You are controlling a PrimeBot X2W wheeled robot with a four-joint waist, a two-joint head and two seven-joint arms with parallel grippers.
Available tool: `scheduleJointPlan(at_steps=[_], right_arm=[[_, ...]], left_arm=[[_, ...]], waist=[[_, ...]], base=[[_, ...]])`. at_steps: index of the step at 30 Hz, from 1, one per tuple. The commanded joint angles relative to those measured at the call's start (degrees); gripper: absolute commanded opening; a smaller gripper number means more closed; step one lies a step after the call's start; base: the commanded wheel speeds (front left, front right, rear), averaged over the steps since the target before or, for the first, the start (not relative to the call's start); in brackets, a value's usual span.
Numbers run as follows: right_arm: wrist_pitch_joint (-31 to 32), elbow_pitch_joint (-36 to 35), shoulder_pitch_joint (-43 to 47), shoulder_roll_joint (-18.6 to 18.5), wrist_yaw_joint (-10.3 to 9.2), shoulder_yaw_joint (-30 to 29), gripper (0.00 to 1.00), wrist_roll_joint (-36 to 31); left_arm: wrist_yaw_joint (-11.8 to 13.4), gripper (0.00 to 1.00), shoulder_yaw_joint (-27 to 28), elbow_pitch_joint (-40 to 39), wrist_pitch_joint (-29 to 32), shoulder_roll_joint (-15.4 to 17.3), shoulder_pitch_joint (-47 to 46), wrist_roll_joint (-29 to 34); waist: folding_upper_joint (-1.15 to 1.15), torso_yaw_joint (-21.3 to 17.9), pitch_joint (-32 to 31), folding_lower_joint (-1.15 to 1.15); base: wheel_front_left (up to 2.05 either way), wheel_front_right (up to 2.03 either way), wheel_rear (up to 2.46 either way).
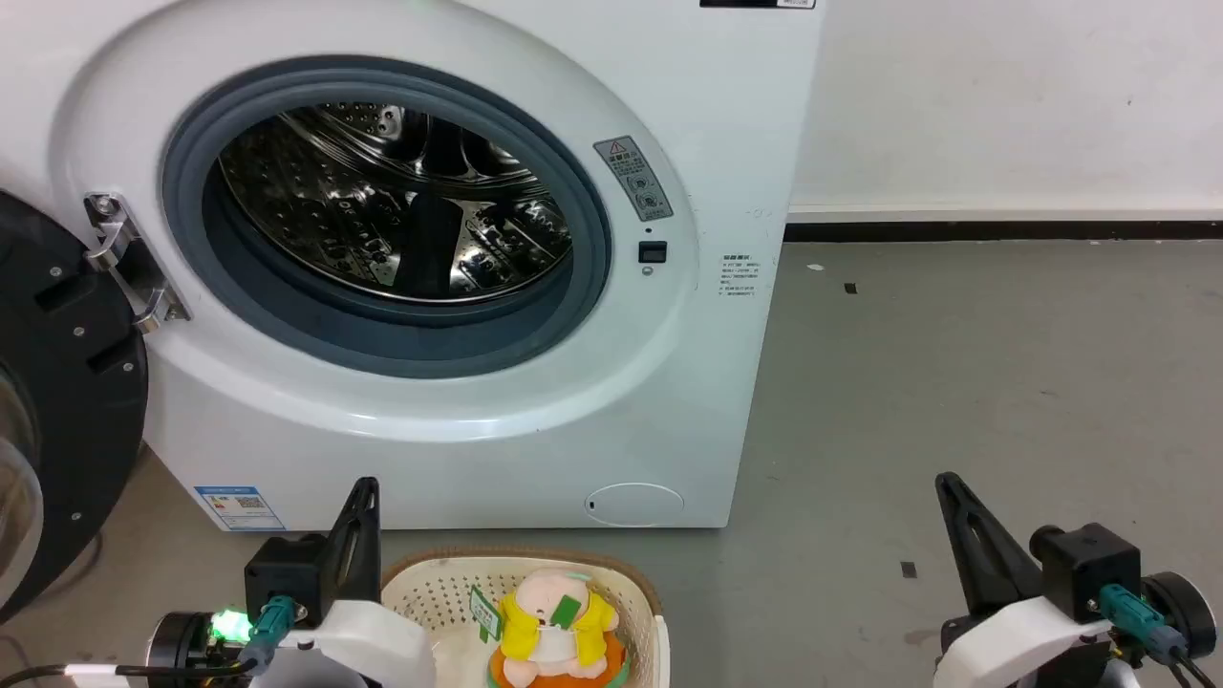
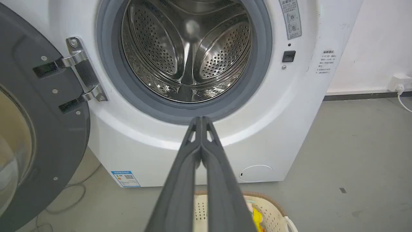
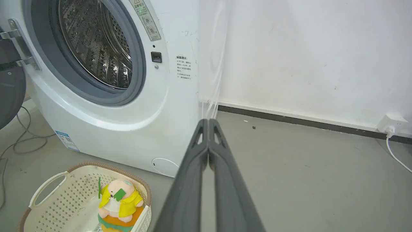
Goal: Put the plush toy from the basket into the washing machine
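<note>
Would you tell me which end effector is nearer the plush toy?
Left. The left end effector is beside the basket holding the plush toy; the right end effector is far to its right.

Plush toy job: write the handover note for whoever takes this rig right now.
Left pincer: shut, empty, aimed at the washing machine.
Right pincer: shut, empty, to the right of the basket.
Plush toy: upright in the basket, on the floor before the machine.
Done: door open; nothing grasped.
Left: pick up the toy, place it in the drum.
</note>
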Motion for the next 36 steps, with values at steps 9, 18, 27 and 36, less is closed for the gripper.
scheduleJointPlan(at_steps=[9,18,27,36], right_arm=[[-0.16,0.01,0.03,0.0,0.0,-0.02,1.0,0.27],[-1.23,-0.08,0.0,0.0,0.0,-0.36,1.0,1.44],[-2.42,0.04,-0.52,0.0,0.01,-0.78,1.0,2.61],[-3.5,-0.48,-1.28,0.0,0.01,-1.1,1.0,3.61]], left_arm=[[0.13,1.0,-0.11,0.06,-0.16,0.0,0.05,-0.13],[0.39,1.0,-0.82,0.22,-1.24,0.0,0.09,-0.83],[0.07,1.0,-1.72,1.96,-2.43,0.0,-0.4,-1.46],[-0.52,1.0,-2.67,4.68,-3.51,0.08,-1.79,-1.37]], waist=[[0.0,-0.01,0.02,0.0],[0.0,-0.15,0.42,0.0],[0.0,-0.71,1.8,0.0],[0.0,-1.38,3.96,0.0]], base=[[0.0,0.0,0.0],[0.0,0.0,0.0],[0.0,0.0,0.0],[0.0,0.0,0.0]])
